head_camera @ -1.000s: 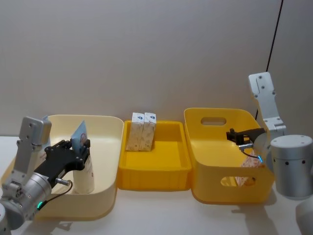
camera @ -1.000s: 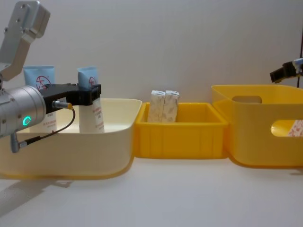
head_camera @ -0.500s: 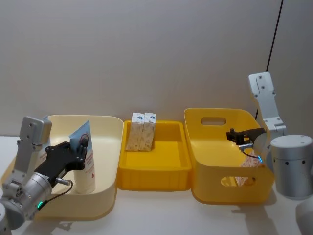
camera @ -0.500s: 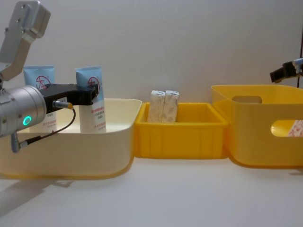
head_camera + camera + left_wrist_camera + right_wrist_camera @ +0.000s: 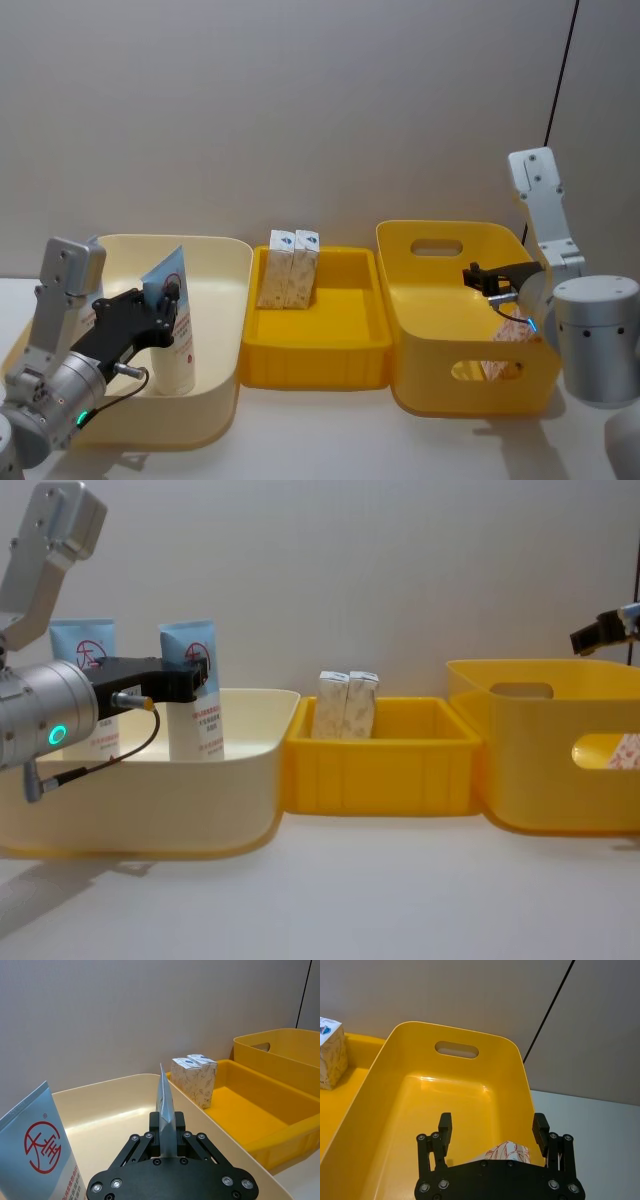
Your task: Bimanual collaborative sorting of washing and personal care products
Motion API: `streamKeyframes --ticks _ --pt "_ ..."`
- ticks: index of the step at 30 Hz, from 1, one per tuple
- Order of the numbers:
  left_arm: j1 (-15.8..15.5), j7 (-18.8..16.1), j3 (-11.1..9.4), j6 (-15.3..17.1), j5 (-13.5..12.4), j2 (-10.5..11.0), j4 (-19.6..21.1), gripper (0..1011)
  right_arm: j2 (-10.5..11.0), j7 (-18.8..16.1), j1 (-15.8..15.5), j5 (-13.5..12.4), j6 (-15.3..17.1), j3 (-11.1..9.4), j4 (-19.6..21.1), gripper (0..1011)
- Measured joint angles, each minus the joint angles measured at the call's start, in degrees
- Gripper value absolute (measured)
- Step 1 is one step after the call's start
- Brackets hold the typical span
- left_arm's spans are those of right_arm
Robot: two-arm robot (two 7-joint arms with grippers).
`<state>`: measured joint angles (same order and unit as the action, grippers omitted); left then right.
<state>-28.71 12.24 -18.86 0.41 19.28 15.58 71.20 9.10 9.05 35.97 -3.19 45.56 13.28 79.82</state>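
Note:
A light-blue-and-white tube (image 5: 178,340) with a red round logo stands upright in the cream bin (image 5: 225,252), and my left gripper (image 5: 170,296) is shut on its flat top end (image 5: 164,1105). A second tube of the same kind (image 5: 40,1160) stands beside it, farther left in that bin (image 5: 85,645). Two cream cartons (image 5: 288,268) stand side by side at the back left of the middle yellow tray (image 5: 330,352). My right gripper (image 5: 492,1127) hangs open over the tall yellow bin (image 5: 430,330), with a reddish-printed carton (image 5: 507,1152) lying below it.
The three containers sit in a row across the table, sides nearly touching. A plain grey wall runs close behind them. Bare white tabletop (image 5: 380,890) stretches in front. A black cable (image 5: 560,70) hangs down the wall at the right.
The tube in my left gripper has turned its printed face toward the front. The right arm has not moved.

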Motion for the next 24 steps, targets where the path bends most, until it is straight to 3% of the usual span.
streamKeyframes --ticks 24 --pt "-1.4 1.2 1.9 -3.1 0.4 -0.7 3.0 159 0.0 0.0 0.0 0.0 0.0 0.0 0.0 1001"
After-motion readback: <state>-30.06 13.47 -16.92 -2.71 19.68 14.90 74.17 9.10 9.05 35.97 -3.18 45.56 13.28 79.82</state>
